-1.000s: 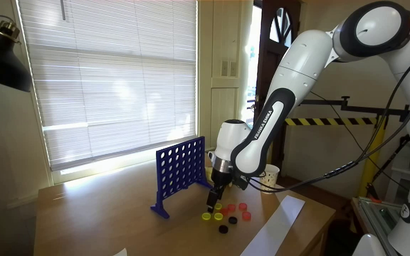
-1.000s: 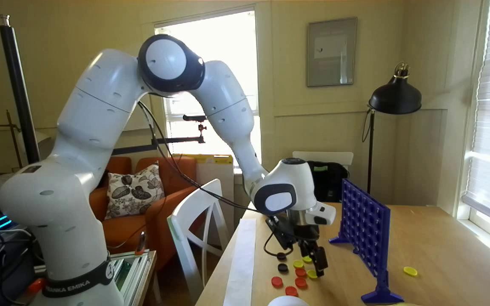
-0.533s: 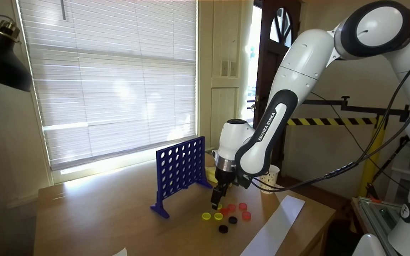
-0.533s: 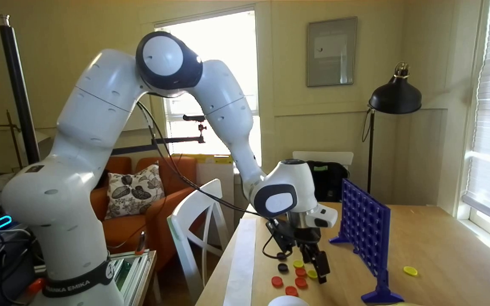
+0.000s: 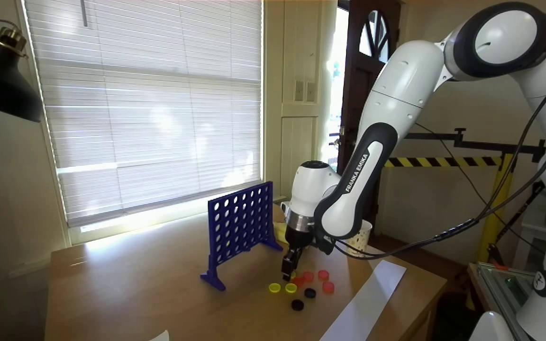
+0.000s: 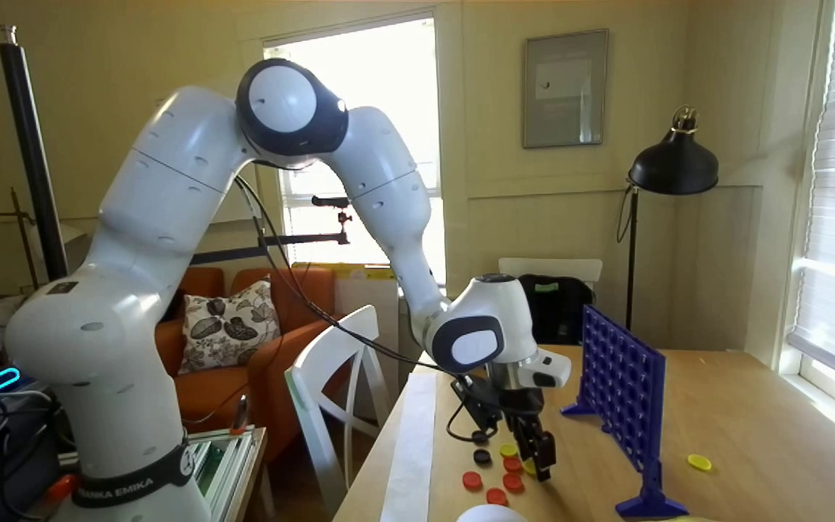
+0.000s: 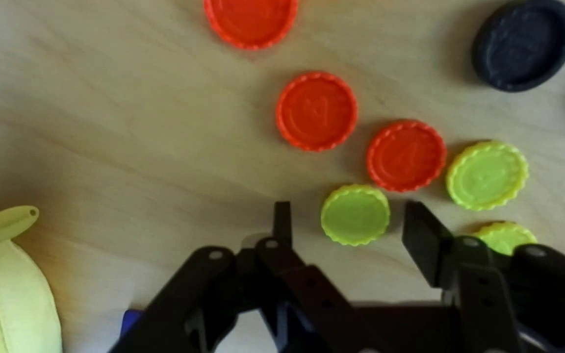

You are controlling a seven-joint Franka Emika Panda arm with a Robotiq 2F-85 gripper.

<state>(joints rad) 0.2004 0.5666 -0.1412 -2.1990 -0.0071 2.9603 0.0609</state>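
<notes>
In the wrist view, your gripper (image 7: 348, 213) stood with jaws apart; between them showed a yellow game disc (image 7: 355, 215) on the table (image 7: 130, 122), a red game disc (image 7: 406, 156) beside it at one o'clock.

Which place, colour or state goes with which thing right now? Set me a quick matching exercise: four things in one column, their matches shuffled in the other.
Things:
1. Gripper
2. Connect Four grid
3. Long strip
4. Black disc

Matches:
A. White, lying flat on the table
B. Near the top right corner of the wrist view
C. Open, with a yellow disc showing between its jaws in the wrist view
D. Blue, standing upright, with rows of round holes

Right pairs: 1-C, 2-D, 3-A, 4-B
</notes>
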